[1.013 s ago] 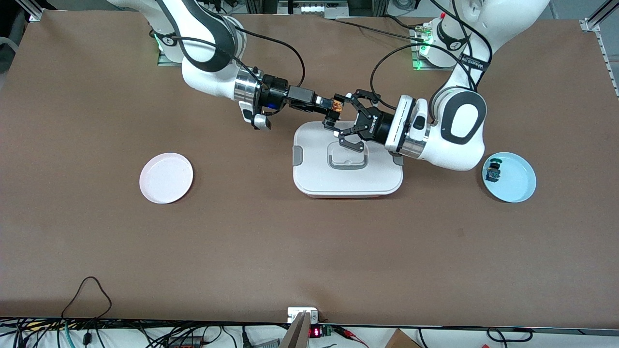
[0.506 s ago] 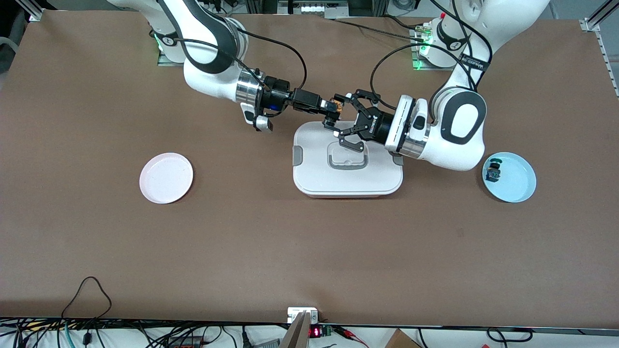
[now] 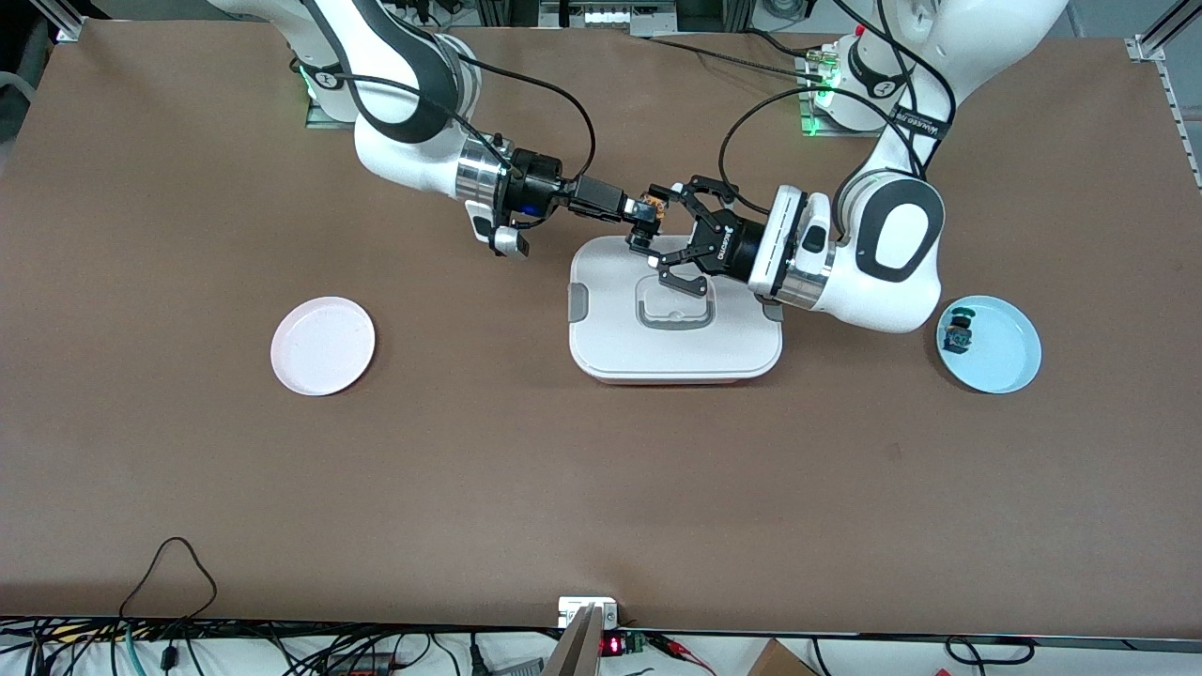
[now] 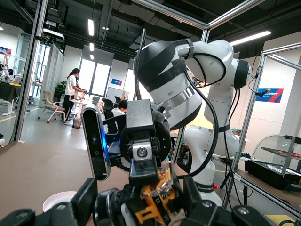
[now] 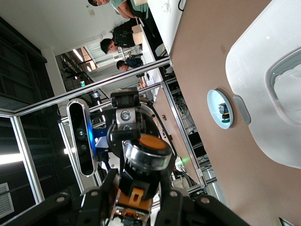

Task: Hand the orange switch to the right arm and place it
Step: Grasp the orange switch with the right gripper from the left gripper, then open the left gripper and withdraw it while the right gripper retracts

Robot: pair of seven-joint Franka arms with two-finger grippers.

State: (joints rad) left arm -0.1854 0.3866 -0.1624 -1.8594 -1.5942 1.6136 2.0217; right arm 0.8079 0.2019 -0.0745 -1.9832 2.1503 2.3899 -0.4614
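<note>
A brown table (image 3: 601, 488) fills the front view, with a white lidded box (image 3: 675, 314) at its middle; over the box's edge toward the robots' bases the orange switch (image 3: 654, 208) hangs in the air, pinched by the left gripper (image 3: 669, 225), whose fingers are held wide apart by it; the right gripper (image 3: 642, 222) meets it there, its slim fingers drawn in around the same switch. Only the right wrist view shows the switch's round orange cap (image 5: 149, 142); only the left wrist view shows its brassy parts (image 4: 157, 190). Two plates flank the box: a pink plate (image 3: 322, 345) toward the right arm's end, bare, and a blue plate (image 3: 991, 344) toward the left arm's end, holding one green-capped switch (image 3: 958, 333).
</note>
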